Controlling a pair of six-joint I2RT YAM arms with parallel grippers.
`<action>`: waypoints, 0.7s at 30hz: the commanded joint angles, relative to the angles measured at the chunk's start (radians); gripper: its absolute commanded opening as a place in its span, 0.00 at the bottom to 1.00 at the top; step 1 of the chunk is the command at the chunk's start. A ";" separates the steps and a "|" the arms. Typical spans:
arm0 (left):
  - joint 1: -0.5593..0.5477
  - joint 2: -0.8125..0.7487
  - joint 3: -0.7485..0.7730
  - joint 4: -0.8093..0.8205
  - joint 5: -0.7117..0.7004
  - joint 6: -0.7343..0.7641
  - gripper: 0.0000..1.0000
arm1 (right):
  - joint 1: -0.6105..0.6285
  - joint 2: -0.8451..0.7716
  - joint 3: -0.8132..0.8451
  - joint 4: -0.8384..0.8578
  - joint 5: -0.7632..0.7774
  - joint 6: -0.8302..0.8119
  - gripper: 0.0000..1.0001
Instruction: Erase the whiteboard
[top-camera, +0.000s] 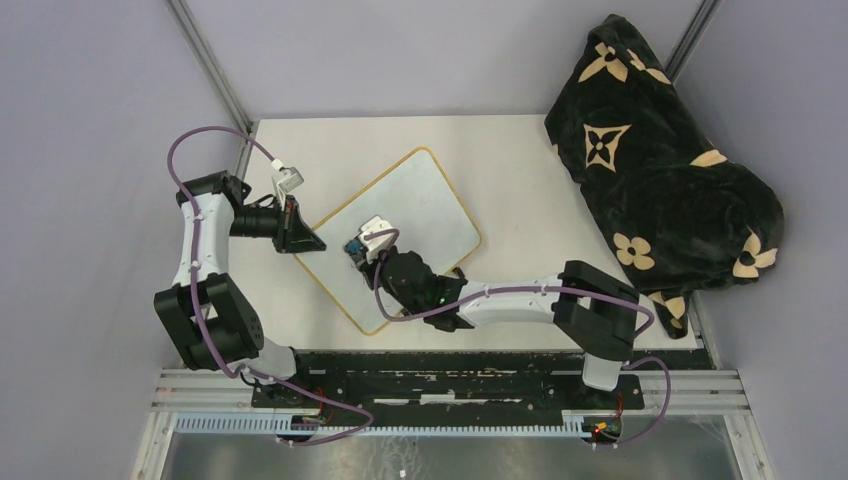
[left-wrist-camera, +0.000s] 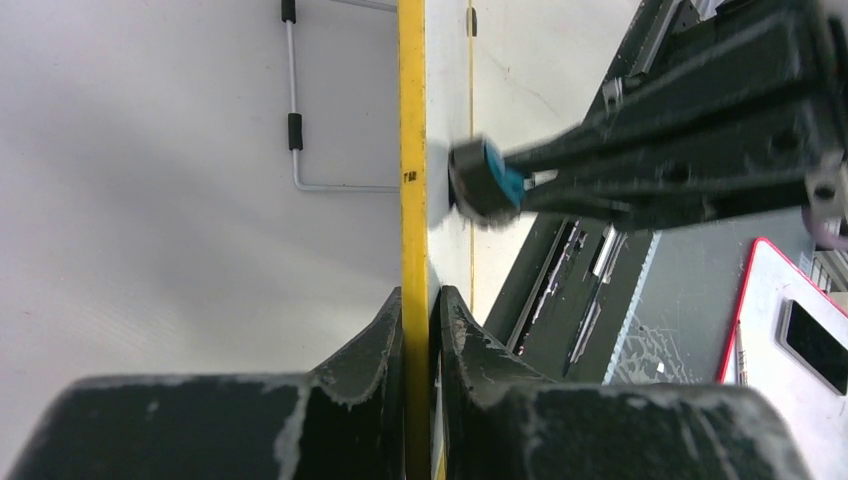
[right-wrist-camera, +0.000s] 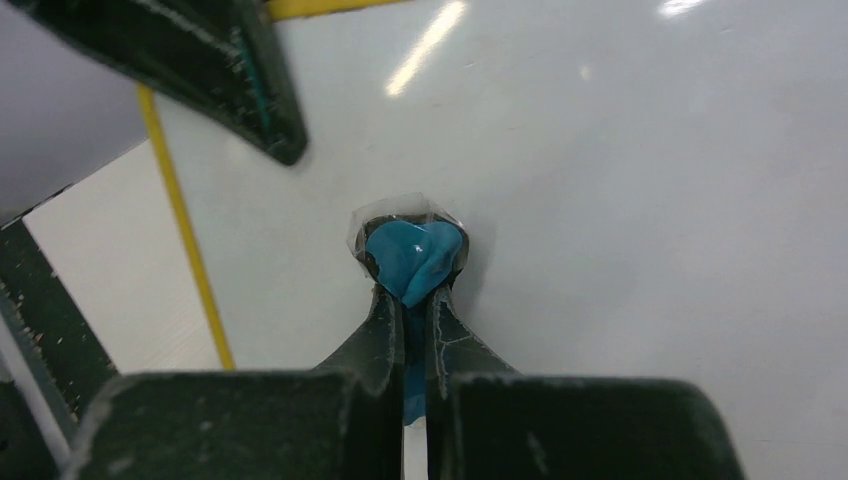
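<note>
Yellow-framed flat white whiteboard is held tilted above the white table. Left tool clamps its frame edge, steadying it. Right tool pinches a small blue eraser pad against the surface. Wiping looks underway. The next move calls for pressed sweeps across unwiped areas, though no marks are visible.

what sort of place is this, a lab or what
Probably a robotics lab cell: plain grey partition walls enclose a white tabletop, and two white-and-black robot arms on a black metal rail work on a yellow-framed white whiteboard.
</note>
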 joint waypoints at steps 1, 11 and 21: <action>-0.011 -0.016 -0.005 -0.003 -0.060 0.075 0.03 | -0.117 -0.056 -0.050 0.007 0.107 -0.017 0.01; -0.012 -0.025 0.007 -0.003 -0.052 0.048 0.03 | -0.128 -0.050 -0.046 0.002 0.023 0.013 0.01; -0.021 -0.064 0.013 -0.004 -0.063 0.013 0.03 | -0.048 0.011 0.011 -0.006 0.037 -0.005 0.01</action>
